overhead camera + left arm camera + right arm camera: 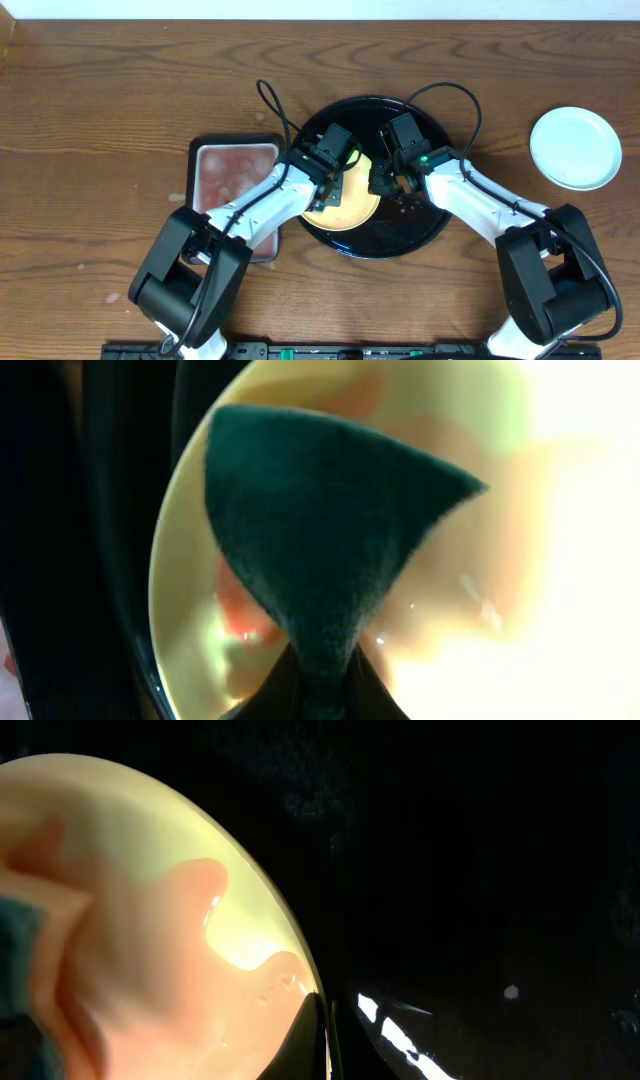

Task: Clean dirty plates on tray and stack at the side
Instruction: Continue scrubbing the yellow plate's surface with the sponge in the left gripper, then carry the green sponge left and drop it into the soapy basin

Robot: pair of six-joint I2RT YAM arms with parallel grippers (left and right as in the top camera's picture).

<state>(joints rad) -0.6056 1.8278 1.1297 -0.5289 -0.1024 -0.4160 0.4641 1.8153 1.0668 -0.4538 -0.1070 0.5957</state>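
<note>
A yellow plate [352,208] with a red sauce smear lies in the round black tray [420,228]. My left gripper [333,183] is shut on a dark green sponge [320,520] that is pressed onto the plate [190,620]; red smear shows under it. My right gripper [385,180] is shut on the yellow plate's rim [200,910], one finger over the rim and one under. A pale blue plate [575,148] sits on the table at the far right, with no smear visible. No other blue plate is in view.
A rectangular black-rimmed tray [232,175] with a pinkish inside lies left of the round tray, under my left arm. Cables loop above both wrists. The table's back edge runs along the top.
</note>
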